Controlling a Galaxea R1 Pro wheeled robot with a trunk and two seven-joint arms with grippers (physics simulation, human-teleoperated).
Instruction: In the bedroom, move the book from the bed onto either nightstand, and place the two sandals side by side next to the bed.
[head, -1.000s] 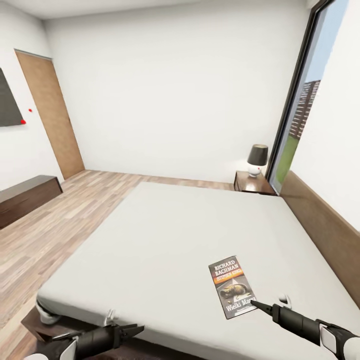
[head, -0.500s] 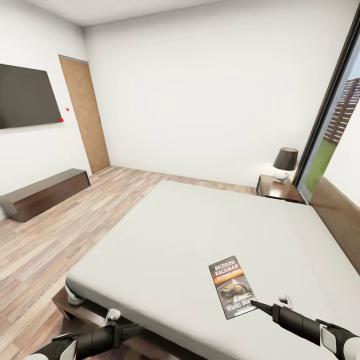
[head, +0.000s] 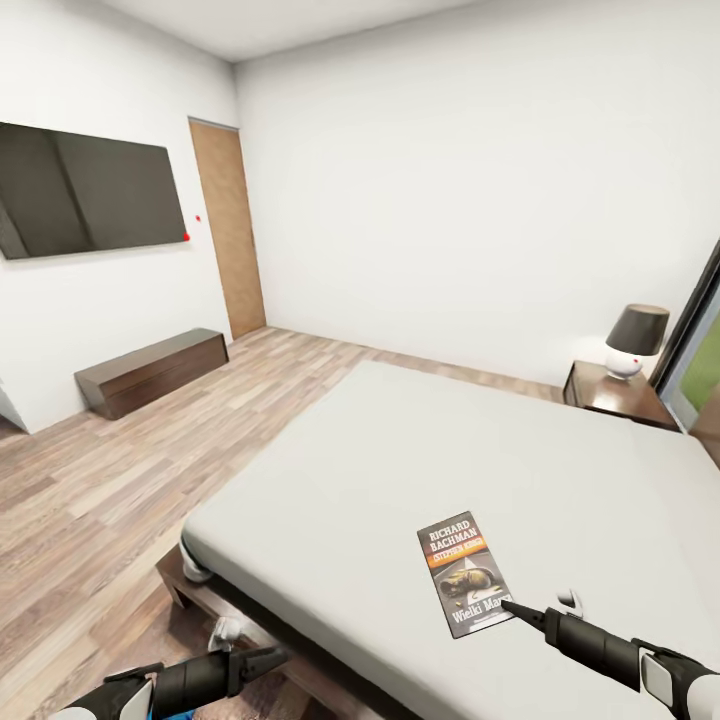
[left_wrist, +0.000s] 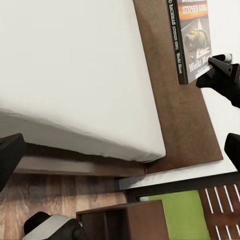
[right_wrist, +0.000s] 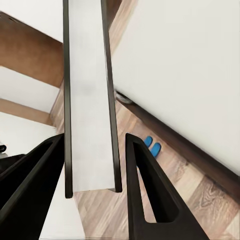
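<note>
The book (head: 463, 572), a dark paperback with white title text and an orange band, is held above the near right of the bed (head: 430, 470). My right gripper (head: 505, 605) is shut on its lower edge. In the right wrist view the book's pale page edge (right_wrist: 90, 100) stands between the two black fingers, and the two blue sandals (right_wrist: 152, 146) lie together on the plank floor close to the bed's side. My left gripper (head: 268, 658) hangs open and empty, low off the bed's near corner. A nightstand (head: 615, 392) stands at the bed's far right.
A lamp (head: 632, 340) with a dark shade sits on the nightstand. A long dark bench cabinet (head: 150, 370) runs along the left wall under a wall TV (head: 90, 190). A wooden door (head: 228, 230) is at the far left corner. Wood-plank floor (head: 120, 500) lies left of the bed.
The camera has swung left: the bed, nightstand and door slid rightward in the picture and more of the TV came into view. The book stays held by my right gripper.
</note>
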